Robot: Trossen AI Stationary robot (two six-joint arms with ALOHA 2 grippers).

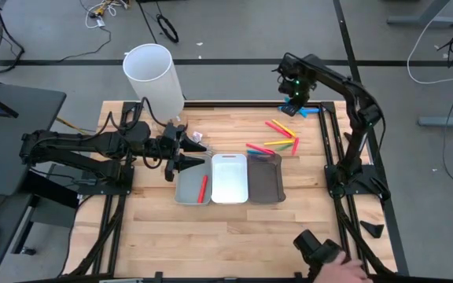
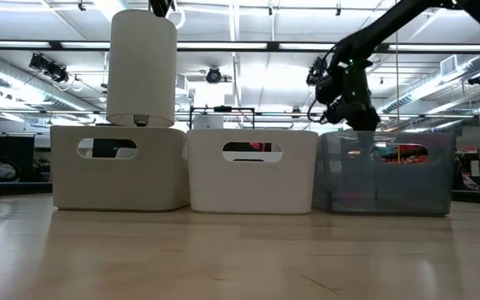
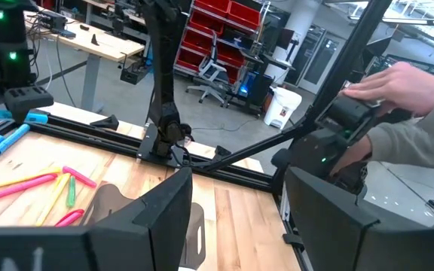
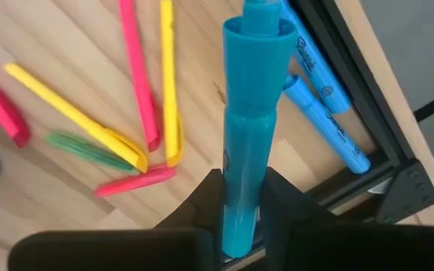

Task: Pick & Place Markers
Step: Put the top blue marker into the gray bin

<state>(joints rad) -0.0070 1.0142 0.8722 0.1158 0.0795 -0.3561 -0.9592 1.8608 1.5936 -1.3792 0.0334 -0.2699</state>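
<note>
My right gripper (image 1: 293, 106) hangs over the table's far right corner, shut on a blue marker (image 4: 251, 113). Two more blue markers (image 4: 319, 98) lie by the black frame there. Pink, yellow, green and red markers (image 1: 278, 141) lie scattered on the wood beyond the trays. One red marker (image 1: 204, 187) lies in the left grey tray (image 1: 187, 189). My left gripper (image 1: 185, 154) is open and hovers at the far left corner of that tray, touching nothing. My right gripper pinches the blue marker between its two fingers near one end (image 4: 241, 192). The marker runs across the fingers and sticks out sideways at their tips. It is lifted clear of the table, above the markers lying there.
A white tray (image 1: 229, 178) and a dark grey tray (image 1: 264, 178) stand beside the left grey one. A tall white cylinder (image 1: 154, 75) stands at the far left. A person's hand (image 1: 344, 271) holds a black device at the near right edge. Bare wood lies in front.
</note>
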